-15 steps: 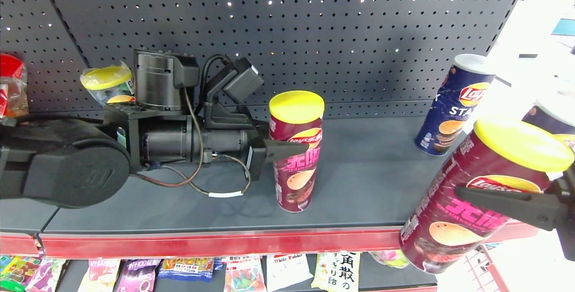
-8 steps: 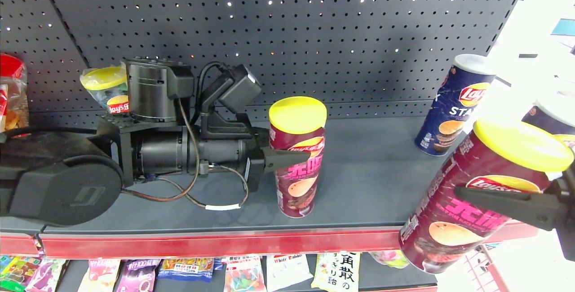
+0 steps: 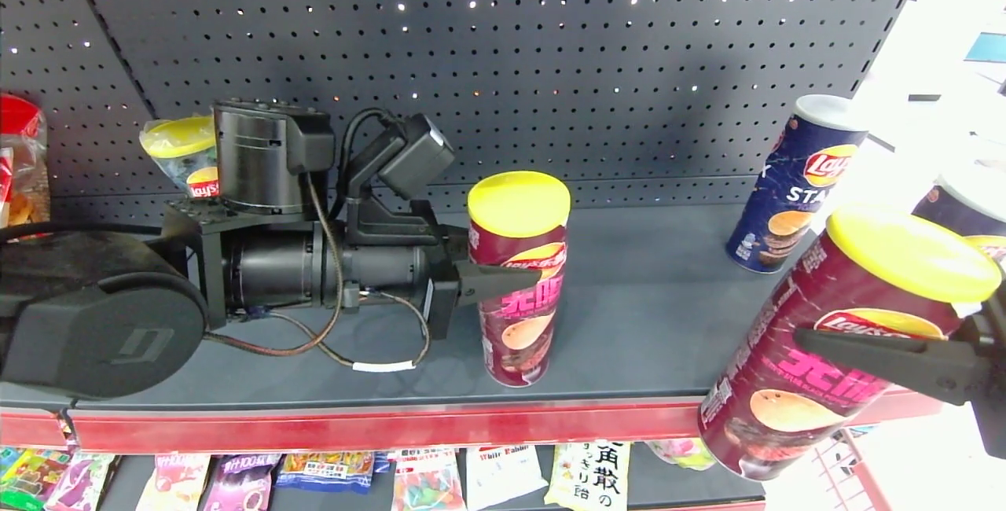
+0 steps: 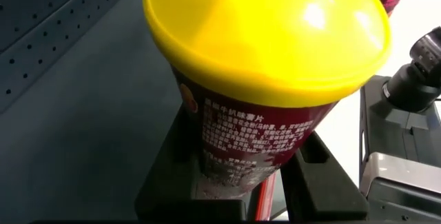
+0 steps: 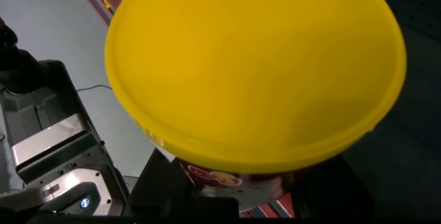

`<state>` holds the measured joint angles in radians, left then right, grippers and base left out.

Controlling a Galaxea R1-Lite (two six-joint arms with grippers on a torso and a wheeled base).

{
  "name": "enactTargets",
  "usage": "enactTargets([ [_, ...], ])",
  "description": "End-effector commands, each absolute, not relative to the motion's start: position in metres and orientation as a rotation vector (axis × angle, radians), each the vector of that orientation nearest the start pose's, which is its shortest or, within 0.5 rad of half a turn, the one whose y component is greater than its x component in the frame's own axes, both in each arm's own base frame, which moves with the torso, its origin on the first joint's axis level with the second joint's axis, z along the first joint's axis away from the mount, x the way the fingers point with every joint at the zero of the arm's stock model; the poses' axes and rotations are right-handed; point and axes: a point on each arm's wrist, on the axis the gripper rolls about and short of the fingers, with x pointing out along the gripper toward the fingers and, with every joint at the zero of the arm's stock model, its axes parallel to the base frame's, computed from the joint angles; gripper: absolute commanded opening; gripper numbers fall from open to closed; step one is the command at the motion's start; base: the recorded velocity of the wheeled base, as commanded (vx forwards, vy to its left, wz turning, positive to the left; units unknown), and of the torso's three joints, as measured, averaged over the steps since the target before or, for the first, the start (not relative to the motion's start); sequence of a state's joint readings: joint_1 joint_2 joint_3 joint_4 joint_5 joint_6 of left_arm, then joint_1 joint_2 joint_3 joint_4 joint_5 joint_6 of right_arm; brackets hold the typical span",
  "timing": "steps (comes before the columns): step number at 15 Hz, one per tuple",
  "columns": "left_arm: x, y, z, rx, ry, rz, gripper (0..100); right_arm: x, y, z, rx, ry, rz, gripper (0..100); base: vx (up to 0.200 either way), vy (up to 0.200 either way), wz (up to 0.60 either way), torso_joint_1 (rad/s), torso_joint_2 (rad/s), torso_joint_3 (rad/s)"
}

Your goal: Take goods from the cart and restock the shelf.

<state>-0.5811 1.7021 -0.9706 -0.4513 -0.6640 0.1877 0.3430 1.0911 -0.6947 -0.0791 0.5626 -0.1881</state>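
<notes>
A maroon chips can with a yellow lid stands upright near the front of the grey shelf. My left gripper is shut on its middle from the left. In the left wrist view the same can sits between the black fingers. A second maroon can hangs tilted past the shelf's right front corner, with my right gripper shut on it. Its yellow lid fills much of the right wrist view.
A blue chips can leans at the shelf's back right, with another at the right edge. A bagged yellow-lidded can stands behind my left arm. The pegboard backs the shelf. Snack packets fill the lower shelf.
My left gripper has brought its can slightly toward the shelf front. The right arm and its can have stayed put.
</notes>
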Motion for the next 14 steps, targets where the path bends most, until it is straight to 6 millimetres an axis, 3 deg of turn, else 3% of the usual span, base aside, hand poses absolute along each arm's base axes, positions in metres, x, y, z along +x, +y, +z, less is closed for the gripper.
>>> enactTargets([
  [1,0.2528,-0.1829,0.2125,0.149,0.17,-1.267,0,0.1333,0.0605,0.238,-0.138,0.238,0.926,0,0.0,0.0,0.0,0.0,0.0,0.0],
  [14,0.2491,-0.1807,0.2045,0.156,0.191,-1.286,0,0.1336,0.0606,0.2374,-0.138,0.241,0.926,0,0.0,0.0,0.0,0.0,0.0,0.0],
])
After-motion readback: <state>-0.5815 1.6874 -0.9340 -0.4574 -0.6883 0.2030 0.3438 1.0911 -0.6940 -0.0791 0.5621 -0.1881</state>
